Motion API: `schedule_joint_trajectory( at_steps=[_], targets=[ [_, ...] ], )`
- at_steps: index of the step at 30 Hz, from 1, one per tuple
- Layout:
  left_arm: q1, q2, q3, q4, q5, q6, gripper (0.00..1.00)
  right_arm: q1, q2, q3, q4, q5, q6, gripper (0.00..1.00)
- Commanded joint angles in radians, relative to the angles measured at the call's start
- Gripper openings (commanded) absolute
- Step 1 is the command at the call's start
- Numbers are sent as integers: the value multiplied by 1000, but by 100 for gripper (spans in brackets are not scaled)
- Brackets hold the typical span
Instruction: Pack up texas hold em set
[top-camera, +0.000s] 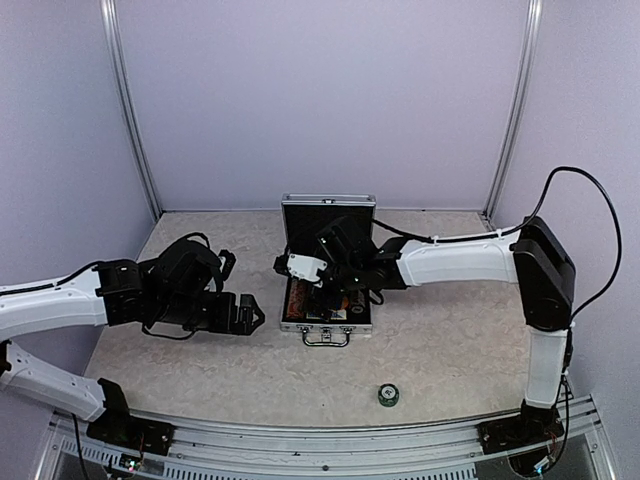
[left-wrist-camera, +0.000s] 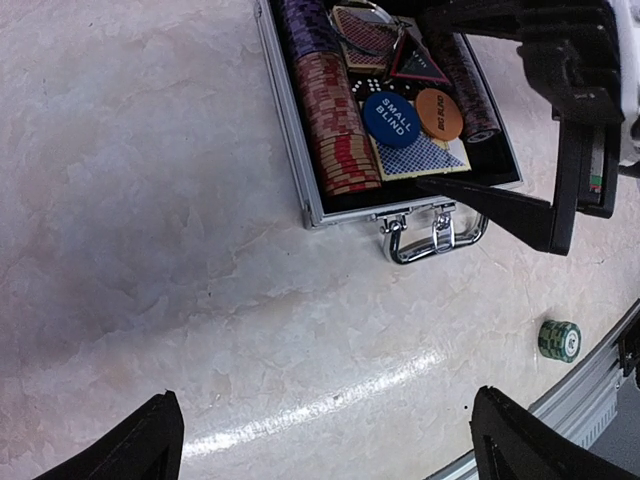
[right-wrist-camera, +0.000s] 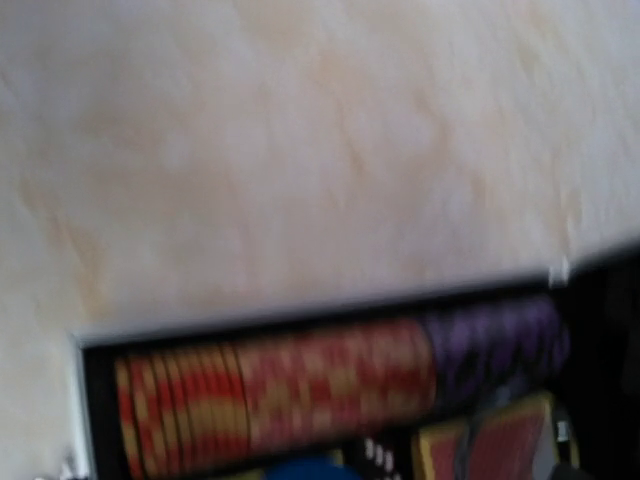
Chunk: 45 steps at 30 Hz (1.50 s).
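A beige, marble-patterned desk (top-camera: 450, 330) fills an enclosed booth, shut in by a pale lavender-white back wall (top-camera: 320, 100), a left wall (top-camera: 50, 130) and a right wall (top-camera: 590, 100), all plain and unmarked. Slim silver metal posts stand in the far left corner (top-camera: 130, 110) and the far right corner (top-camera: 512, 110). A ridged aluminium rail (top-camera: 330, 440) runs along the desk's near edge. Soft, even light falls from above, leaving a pale sheen (left-wrist-camera: 330, 400) on the desk's near part.

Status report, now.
Both open: left end effector beside case, right end effector over it. Lid up, case partly packed. Green chip stack loose on table, unobstructed.
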Motion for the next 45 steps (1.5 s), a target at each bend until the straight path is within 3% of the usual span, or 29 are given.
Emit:
schedule_joint_trajectory(
  at_steps=[1, 7, 18, 24, 33, 45],
  targets=[
    [7, -2, -16, 36, 11, 31, 99, 28, -120, -101, 96, 227, 145, 100],
    [7, 31, -26, 87, 26, 67, 99, 29, -392, -348, 171, 326, 515, 100],
    [7, 137, 10, 174, 70, 125, 99, 29, -507, -333, -407, 120, 899, 92],
    [7, 174, 6, 207, 92, 130, 99, 67, -519, -345, -562, 11, 1002, 100],
    [7, 191, 3, 208, 90, 118, 99, 194, -451, -418, -632, 145, 1158, 100],
    [7, 205, 12, 194, 91, 120, 99, 259, -394, -501, -541, 65, 1212, 94]
  ],
)
